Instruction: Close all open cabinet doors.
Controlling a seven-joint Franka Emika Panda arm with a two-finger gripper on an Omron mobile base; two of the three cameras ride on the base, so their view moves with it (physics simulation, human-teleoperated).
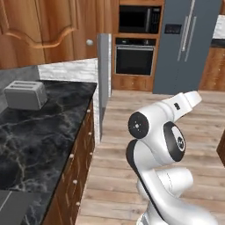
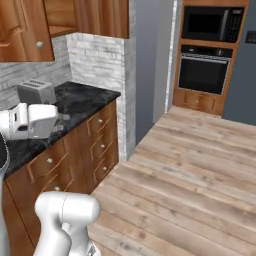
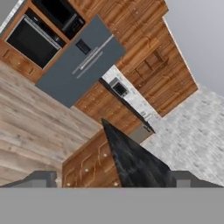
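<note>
Your claw (image 3: 113, 178) stands wide open with nothing in it; in the hand view its two dark fingertips (image 3: 41, 178) sit far apart at the bottom edge. It hangs in open air, rolled over, looking across the room at a grey fridge (image 3: 81, 65), a built-in oven (image 3: 33, 39) and a dark-topped bench. It touches nothing.

The arm's white forearm (image 1: 182, 103) reaches out over the wooden floor (image 2: 200, 175), well apart from the cabinets. To its left is the black marble bench (image 1: 48, 123), carrying a silver toaster (image 1: 25, 94) near the wall.

Above that bench hang the cabinet doors (image 1: 48, 26), tall reddish-brown panels with arched moulding. One door carries a small round silver knob (image 1: 89, 42) near its lower corner. In the right base view a door (image 2: 20, 30) with its own knob juts forward at the upper left, and a shelf seems to show beside it, so this door is probably swung open; you cannot tell its exact angle.

Expect the door to be stiff, rigid wood that swings lightly on its hinges. You need no grip: press the flat face near the knob side, far from the hinge, where a push turns it most easily. The knob is small and smooth, likely to slip from the fingertips.
</note>
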